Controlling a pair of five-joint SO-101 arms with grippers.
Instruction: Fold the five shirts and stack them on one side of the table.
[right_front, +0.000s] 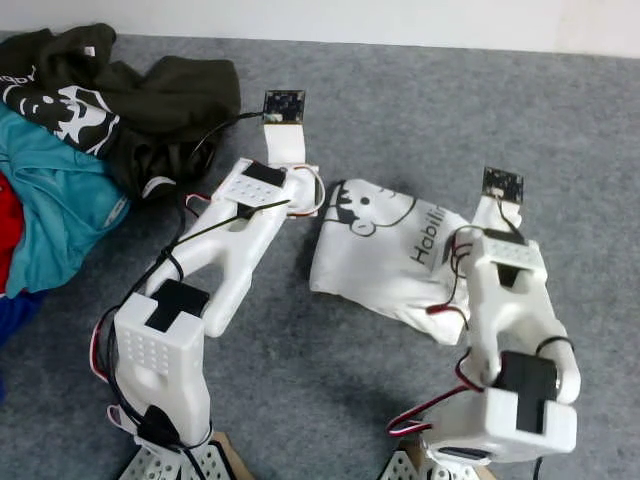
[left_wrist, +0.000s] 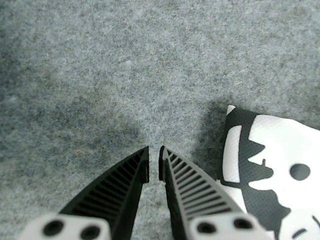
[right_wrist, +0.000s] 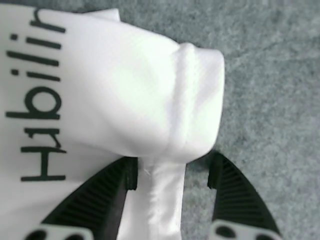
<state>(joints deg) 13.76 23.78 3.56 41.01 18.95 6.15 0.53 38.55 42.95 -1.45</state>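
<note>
A folded white shirt (right_front: 385, 260) with black print lies on the grey carpet between the two arms. My right gripper (right_wrist: 172, 167) is open at the shirt's right edge (right_front: 480, 228), its fingers straddling a folded hem of the white shirt (right_wrist: 125, 90) without pinching it. My left gripper (left_wrist: 154, 156) is shut on nothing and hangs over bare carpet just left of the shirt's printed corner (left_wrist: 270, 170); in the high view it sits by the shirt's upper left corner (right_front: 300, 185). A heap of unfolded shirts, black (right_front: 150, 95), teal (right_front: 55, 200), red (right_front: 8, 230) and blue (right_front: 15, 310), lies at the far left.
Grey carpet (right_front: 300, 380) covers the table. A pale wall strip runs along the far edge (right_front: 400, 20). Open carpet lies beyond the white shirt, at the far right, and between the arm bases.
</note>
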